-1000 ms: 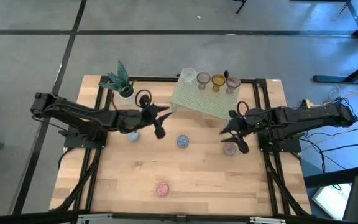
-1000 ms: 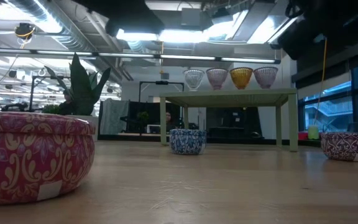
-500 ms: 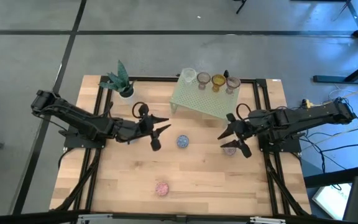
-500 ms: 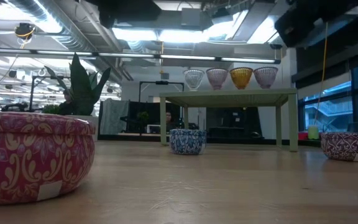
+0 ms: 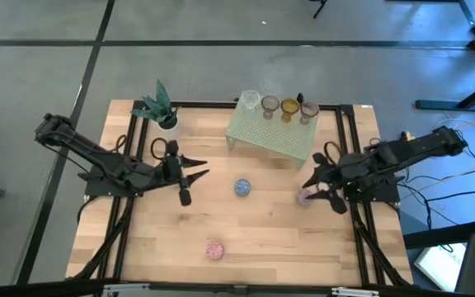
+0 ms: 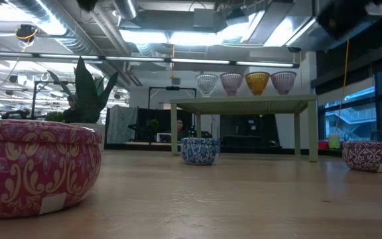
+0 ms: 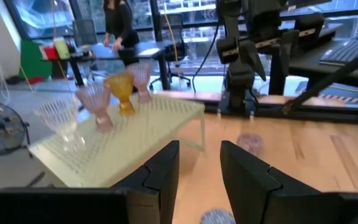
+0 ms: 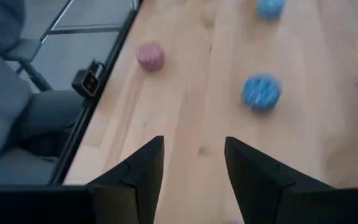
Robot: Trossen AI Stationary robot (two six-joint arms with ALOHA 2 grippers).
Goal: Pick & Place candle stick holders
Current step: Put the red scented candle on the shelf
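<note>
Glass cups already fill the far edge of the green rack (image 5: 272,132): four stand in a row there, a clear cup (image 5: 249,101), a pale pink cup (image 5: 270,106), an amber cup (image 5: 289,107) and a brownish-pink cup (image 5: 308,110). That part of the task looks done.

Left on the wooden counter (image 5: 270,239) I count at least three more patterned holders: a blue holder (image 5: 242,188) near the middle, a red-pink holder (image 5: 214,250) toward the near edge, and a purple holder (image 5: 305,196) well below the right gripper (image 5: 320,183). The right wrist view also catches a second blue holder (image 8: 270,7) farther off, which the overhead view hides behind the left arm. So roughly half the work remains, by my reckoning.

Neither gripper carries anything. The right gripper hangs with its fingers parted and empty, well above the purple holder, the likeliest next pick. The left gripper (image 5: 190,176), well apart from the blue holder, also shows a gap between its fingers and nothing in it.

One small potted plant (image 5: 160,110) sits at the far left corner, outside the job.
</note>
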